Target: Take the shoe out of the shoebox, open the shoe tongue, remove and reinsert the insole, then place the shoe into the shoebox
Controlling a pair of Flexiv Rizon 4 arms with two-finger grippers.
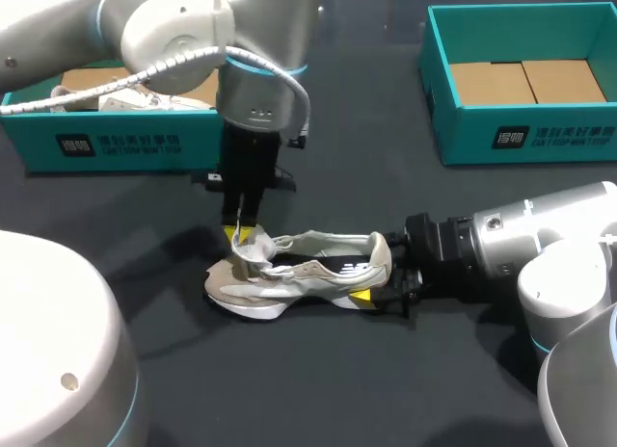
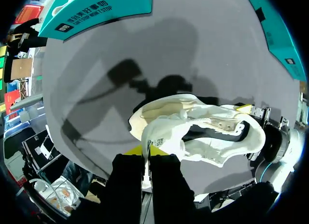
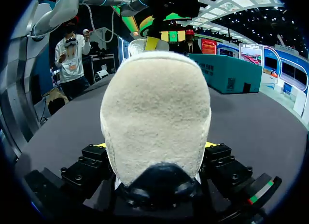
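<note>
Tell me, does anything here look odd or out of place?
Only the shoe: its tongue is pulled up and bent outward, pinched by the left pincer, while the right pincer clamps the heel. Nothing looks spilled or broken.

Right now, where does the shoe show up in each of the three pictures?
Head view: the shoe lies mid-table.
Left wrist view: shoe just ahead of the left gripper, which pinches its tongue.
Right wrist view: its heel sits clamped in the right gripper.
Shared landmark: the left gripper, visible in all three.
</note>
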